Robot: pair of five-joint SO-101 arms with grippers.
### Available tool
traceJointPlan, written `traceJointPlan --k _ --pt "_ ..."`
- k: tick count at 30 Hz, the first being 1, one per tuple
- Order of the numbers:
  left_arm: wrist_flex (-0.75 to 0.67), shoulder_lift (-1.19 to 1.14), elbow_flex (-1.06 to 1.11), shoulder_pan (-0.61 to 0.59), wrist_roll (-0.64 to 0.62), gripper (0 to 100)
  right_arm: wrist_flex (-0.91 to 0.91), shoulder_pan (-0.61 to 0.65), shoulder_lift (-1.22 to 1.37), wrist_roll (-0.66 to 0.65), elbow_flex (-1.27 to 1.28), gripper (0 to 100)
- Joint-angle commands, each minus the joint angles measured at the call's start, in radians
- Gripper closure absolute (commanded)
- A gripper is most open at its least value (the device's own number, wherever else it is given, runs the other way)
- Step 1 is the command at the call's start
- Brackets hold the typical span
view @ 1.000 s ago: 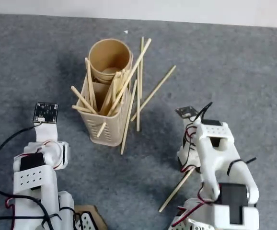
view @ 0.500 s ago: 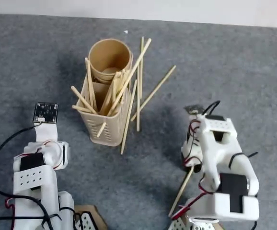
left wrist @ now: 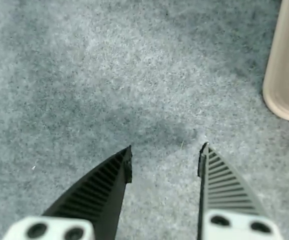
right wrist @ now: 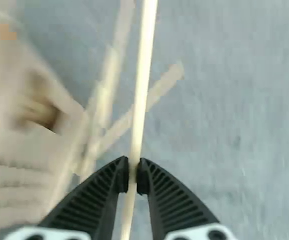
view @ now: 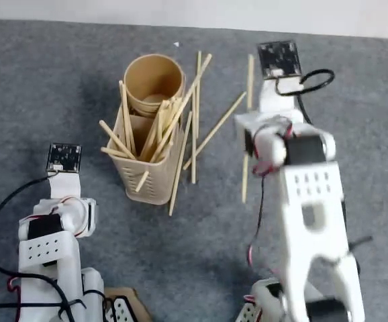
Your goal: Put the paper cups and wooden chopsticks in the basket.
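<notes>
A beige slotted basket (view: 145,180) stands left of centre with a brown paper cup (view: 155,82) upright in its far end and several wooden chopsticks sticking out. My right gripper (right wrist: 133,172) is shut on one chopstick (right wrist: 144,75), which hangs above the table to the right of the basket as a long stick (view: 247,127) beside the right arm (view: 298,161). The basket (right wrist: 14,150) is a blur beside that gripper. My left gripper (left wrist: 164,150) stands open over bare carpet, close to the basket's corner (left wrist: 284,75), with nothing between its fingers.
Loose chopsticks lie or lean just right of the basket: a slanted one (view: 215,129), a straight one (view: 194,151) and one leaning on the basket wall (view: 180,168). The left arm (view: 53,228) sits at the front left. Grey carpet covers the table.
The right arm swung from the front right up to the far side beside the basket, carrying the chopstick off the carpet. The left arm stayed still.
</notes>
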State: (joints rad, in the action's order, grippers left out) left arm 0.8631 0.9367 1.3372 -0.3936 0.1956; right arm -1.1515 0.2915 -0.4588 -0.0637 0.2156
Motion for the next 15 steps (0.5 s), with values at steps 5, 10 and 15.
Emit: traceJointPlan --k 5,10,15 --pt "-0.014 0.001 -0.002 0.013 0.011 77 0.390 0.283 -0.266 0.009 -0.077 99.2" --pt "-0.015 0.001 0.001 0.013 0.011 77 0.664 0.366 -0.283 0.006 0.013 99.3" --pt "-0.015 0.001 0.001 0.013 0.011 77 1.030 0.450 -0.283 0.005 0.226 99.3"
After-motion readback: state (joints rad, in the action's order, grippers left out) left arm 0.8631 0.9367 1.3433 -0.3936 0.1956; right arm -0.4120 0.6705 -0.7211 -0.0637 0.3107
